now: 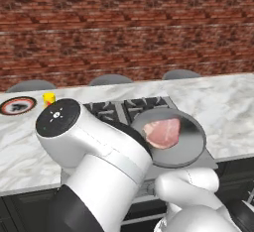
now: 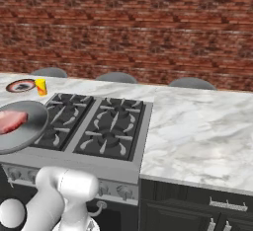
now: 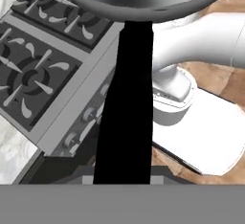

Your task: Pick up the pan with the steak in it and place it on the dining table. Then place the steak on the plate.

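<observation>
– Fingers: pinched narrow around the long straight black handle [image 3: 125, 103], grip near its free end, by the look of it.
– And beyond them?
– Round shallow grey metal frying pan [image 1: 192, 144] at the handle's far end, held clear above the black gas cooktop [image 2: 99, 124]. Small pink raw-looking slab of steak [image 1: 162, 132] lying loose inside.
– Handling?
– Probably nose-heavy on so long a lever. Stiff metal, smooth handle, so likely to roll in a narrow pinch. Meat soft and slick, apt to slide if tipped. Best kept level and moved slowly.
– Destination?
– White grey-veined marble table top [image 1: 225, 104] either side of the burners. Small red-rimmed round plate [image 1: 18, 105] well off to the fingers' left, just beside a small yellow cup-like thing [image 1: 48, 98].
</observation>
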Robot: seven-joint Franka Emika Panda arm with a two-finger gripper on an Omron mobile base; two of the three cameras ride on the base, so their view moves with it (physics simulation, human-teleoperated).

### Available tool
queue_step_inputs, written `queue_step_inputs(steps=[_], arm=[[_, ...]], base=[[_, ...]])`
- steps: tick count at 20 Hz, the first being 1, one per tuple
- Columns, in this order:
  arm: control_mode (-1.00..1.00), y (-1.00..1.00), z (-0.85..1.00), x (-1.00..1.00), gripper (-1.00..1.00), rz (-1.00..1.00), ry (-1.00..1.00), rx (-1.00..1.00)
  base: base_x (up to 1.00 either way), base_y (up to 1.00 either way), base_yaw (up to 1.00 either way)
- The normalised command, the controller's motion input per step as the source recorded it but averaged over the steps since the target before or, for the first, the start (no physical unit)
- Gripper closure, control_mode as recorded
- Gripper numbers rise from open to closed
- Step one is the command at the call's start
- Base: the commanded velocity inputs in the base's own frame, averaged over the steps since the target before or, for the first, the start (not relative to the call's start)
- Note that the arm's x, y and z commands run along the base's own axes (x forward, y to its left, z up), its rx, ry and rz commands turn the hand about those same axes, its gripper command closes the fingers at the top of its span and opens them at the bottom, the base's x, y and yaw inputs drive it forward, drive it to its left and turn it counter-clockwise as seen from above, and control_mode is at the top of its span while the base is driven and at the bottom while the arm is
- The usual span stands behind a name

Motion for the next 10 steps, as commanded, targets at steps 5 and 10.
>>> queue_step_inputs(steps=[5, 10], arm=[[-1.00, -0.13, 0.00, 0.04, 1.00, 0.09, 0.07, 0.03], [-1.00, -0.27, 0.02, 0.00, 1.00, 0.10, 0.03, 0.09]], base=[[0.00, 0.00, 0.00], [0.00, 0.00, 0.00]])
